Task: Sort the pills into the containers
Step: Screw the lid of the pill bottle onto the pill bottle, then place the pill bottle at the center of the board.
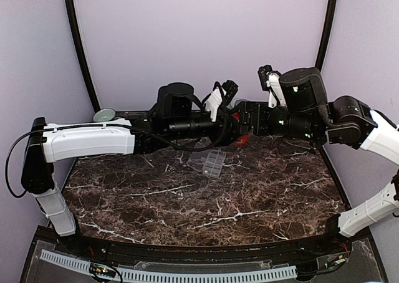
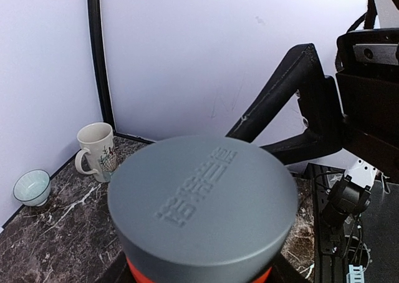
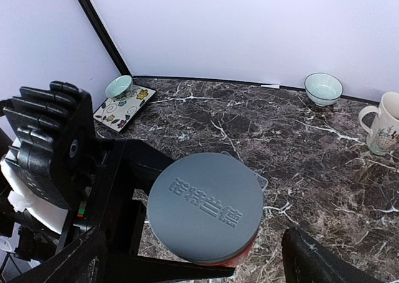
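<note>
Grey cap (image 2: 202, 202) nearest; left end effector (image 1: 235, 128) clamps orange bottle (image 1: 242, 138) so right end effector (image 3: 194, 233), jaws wide and flanking it, can likely unscrew it.

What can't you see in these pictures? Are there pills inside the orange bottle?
Inside the orange bottle: hidden in both wrist views by its grey cap.
Organiser box: too small in the top view to tell what its compartments hold.
Bottle's body: cut off by the bottom edge in the left wrist view.
Pills: none can be made out anywhere.
</note>
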`<action>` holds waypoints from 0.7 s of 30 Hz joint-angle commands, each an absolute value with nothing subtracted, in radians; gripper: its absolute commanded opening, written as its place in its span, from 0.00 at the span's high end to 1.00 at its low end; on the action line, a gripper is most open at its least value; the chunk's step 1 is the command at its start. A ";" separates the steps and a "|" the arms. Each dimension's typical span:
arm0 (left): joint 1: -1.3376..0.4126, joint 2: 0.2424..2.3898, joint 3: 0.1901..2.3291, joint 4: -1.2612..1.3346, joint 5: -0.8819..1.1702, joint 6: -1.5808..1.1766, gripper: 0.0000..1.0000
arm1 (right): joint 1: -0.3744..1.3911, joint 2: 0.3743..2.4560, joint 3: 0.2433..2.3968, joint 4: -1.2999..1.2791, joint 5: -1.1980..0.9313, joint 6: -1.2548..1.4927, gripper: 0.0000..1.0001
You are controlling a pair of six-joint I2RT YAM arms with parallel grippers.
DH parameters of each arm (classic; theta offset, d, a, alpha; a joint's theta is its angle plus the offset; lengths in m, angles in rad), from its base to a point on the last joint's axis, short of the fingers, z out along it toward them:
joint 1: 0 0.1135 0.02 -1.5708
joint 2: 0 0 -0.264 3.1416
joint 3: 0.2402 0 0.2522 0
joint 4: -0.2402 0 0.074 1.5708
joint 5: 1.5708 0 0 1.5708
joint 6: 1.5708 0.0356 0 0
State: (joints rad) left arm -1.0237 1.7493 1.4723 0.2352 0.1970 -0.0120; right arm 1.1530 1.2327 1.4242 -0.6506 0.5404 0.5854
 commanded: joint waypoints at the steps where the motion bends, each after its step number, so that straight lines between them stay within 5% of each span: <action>1: -1.008 1.662 1.463 0.346 0.171 -0.030 1.00 | 1.139 1.216 1.390 -0.689 0.512 0.568 0.02; 21: -0.903 1.555 1.252 0.466 -0.005 -0.028 1.00 | 1.098 1.145 1.324 -0.637 0.501 0.538 0.02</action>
State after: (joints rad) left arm -0.9356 1.6367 1.3258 0.3553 0.0933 -0.0269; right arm 1.1172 1.1732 1.3437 -0.6529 0.4904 0.5507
